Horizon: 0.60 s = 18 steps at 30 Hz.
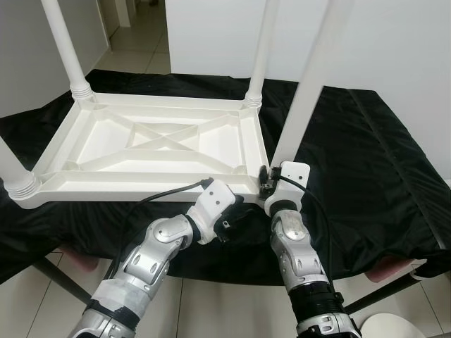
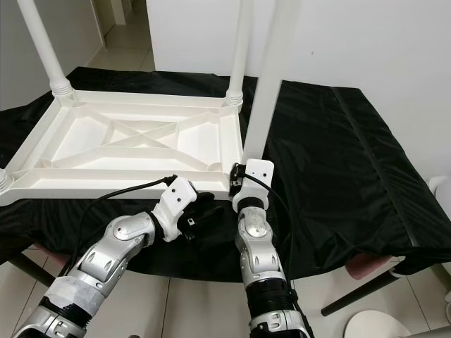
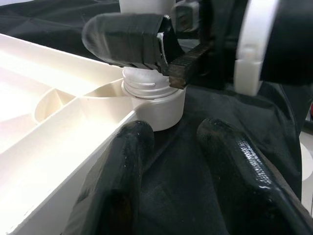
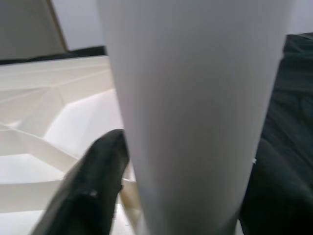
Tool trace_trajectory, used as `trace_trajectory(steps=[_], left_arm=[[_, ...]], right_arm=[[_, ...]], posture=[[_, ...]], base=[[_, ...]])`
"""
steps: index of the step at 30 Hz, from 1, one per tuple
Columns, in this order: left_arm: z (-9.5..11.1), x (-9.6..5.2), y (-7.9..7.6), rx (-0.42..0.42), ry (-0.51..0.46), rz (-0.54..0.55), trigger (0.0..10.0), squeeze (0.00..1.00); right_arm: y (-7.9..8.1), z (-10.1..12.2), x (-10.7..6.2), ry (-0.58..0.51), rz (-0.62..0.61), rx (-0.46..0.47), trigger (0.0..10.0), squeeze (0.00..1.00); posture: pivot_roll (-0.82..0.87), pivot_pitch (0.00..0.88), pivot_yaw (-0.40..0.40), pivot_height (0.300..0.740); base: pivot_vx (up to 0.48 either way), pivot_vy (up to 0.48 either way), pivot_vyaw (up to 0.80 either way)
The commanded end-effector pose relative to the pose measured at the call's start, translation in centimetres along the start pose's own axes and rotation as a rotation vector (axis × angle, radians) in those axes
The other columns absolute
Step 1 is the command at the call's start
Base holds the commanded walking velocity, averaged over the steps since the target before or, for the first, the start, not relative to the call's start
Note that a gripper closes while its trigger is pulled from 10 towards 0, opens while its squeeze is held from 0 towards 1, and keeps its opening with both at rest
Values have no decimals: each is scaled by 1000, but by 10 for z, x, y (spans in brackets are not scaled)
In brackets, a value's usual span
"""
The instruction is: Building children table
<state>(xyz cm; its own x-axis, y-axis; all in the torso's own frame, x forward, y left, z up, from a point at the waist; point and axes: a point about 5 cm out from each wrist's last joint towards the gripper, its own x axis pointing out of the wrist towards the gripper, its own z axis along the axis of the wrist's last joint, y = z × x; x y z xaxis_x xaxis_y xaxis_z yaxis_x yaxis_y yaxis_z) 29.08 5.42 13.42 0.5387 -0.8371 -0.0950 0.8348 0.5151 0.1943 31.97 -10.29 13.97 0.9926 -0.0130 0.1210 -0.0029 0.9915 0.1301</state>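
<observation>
Lying upside down on a black cloth (image 1: 366,162): a white plastic children's tabletop (image 1: 151,144), ribbed underside facing up, serving here as the landmark. Standing upright from its three other corners: white legs, one at the far left corner (image 1: 65,46), one at the far right corner (image 1: 261,53), one at the near left corner (image 1: 14,172).

Rising from the tabletop's near right corner: the fourth leg (image 1: 306,84), its threaded base sitting in the corner socket (image 3: 156,105), some thread rings still showing above the socket rim, so judged not yet fully screwed home.

Open around that fourth leg just above the socket: the right gripper (image 4: 186,181), one black finger (image 4: 93,186) on one side of the leg and the other finger on the opposite side.

Waiting just beside the same corner, low against the cloth at the tabletop's near edge: the left gripper (image 3: 171,161), fingers parted, holding nothing, pointing at the socket.

Doing this step well, as a judgement: keeping the leg vertical over the socket while turning, to avoid cross-threading; regripping low near the threads for control; bracing the tabletop's near edge with the free gripper to stop it spinning or sliding on the slippery cloth; stopping once the threads disappear into the socket.
</observation>
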Motion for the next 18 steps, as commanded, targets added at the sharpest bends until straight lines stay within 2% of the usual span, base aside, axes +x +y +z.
trace_trajectory(steps=[1,7,13,14,16,18], left_arm=[[1,-1,-1,0,1,-14,10000,0],[0,-1,-2,-1,2,-13,10000,0],[0,-1,-1,0,1,-9,10000,0],[0,-1,-1,0,0,-10,10000,0],[0,-1,-1,1,-1,-10,10000,0],[0,0,-1,-1,-1,-11,10000,0]], right_arm=[[-4,1,-2,-13,3,2,10000,1000],[-10,-1,-6,-6,48,-17,10000,1000],[-25,-13,-10,46,154,-31,10000,1000],[-27,-14,-9,49,209,-37,10000,0],[-29,-14,-9,50,246,-41,10000,0],[-33,-12,-7,48,356,-95,10000,0]], posture=[[27,44,-34,740],[25,44,-36,740],[21,40,-38,740],[20,40,-37,740],[20,40,-37,740],[20,40,-36,740]], base=[[0,0,0],[0,0,0],[0,0,0],[0,0,0],[0,0,0],[0,0,0]])
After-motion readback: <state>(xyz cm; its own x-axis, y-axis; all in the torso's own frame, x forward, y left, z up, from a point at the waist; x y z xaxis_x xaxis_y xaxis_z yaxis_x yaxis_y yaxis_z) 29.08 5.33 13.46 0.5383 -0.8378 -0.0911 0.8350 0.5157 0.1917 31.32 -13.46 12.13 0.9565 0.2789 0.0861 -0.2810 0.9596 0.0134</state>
